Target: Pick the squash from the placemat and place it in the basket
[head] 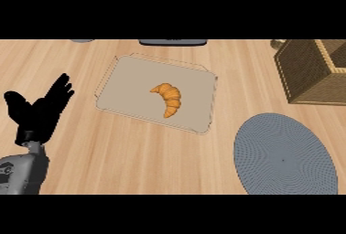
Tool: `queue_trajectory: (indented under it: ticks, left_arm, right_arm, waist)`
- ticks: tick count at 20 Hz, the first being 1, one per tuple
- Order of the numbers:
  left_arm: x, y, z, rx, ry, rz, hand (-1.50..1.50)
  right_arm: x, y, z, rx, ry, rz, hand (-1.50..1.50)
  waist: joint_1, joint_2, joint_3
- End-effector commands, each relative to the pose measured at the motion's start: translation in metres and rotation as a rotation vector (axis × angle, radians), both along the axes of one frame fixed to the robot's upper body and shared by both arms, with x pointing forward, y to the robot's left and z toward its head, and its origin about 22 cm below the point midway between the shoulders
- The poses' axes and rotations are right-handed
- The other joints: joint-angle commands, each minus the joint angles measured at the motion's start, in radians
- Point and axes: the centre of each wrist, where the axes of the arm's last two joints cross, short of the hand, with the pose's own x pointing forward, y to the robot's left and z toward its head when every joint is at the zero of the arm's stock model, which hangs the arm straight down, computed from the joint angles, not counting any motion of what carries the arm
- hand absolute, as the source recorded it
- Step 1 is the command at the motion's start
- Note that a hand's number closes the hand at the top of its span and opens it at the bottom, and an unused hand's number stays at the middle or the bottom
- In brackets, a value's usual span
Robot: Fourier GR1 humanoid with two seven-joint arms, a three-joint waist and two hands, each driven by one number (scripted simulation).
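On a beige rectangular placemat (pixel 128 91) in the middle of the wooden counter lies an orange curved thing (pixel 169 98), shaped like a croissant; no squash shows. A brown wicker basket (pixel 307 75) stands at the upper right, cut by the view's edge. My left hand (pixel 39 113) rests open at the left, fingers up, well clear of the placemat. The right hand is out of the picture.
A round grey-blue mat (pixel 283 157) lies at the lower right. A dark flat object (pixel 173 42) sits at the far edge, with a small grey thing (pixel 82 40) to its left.
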Motion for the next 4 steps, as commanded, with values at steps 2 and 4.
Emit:
queue_trajectory:
  ticks: [2, 4]
  left_arm:
    - [0.003, -0.004, 0.003, 0.019, -0.013, 0.008, 0.00]
    - [-0.002, 0.003, 0.003, -0.012, -0.004, 0.005, 0.00]
  right_arm:
    - [-0.050, -0.035, 0.006, -0.005, 0.026, 0.070, -1.50]
    - [-0.074, -0.047, 0.008, -0.010, 0.049, 0.102, -1.50]
  waist:
    - [0.008, 0.006, 0.003]
    - [0.004, 0.001, 0.003]
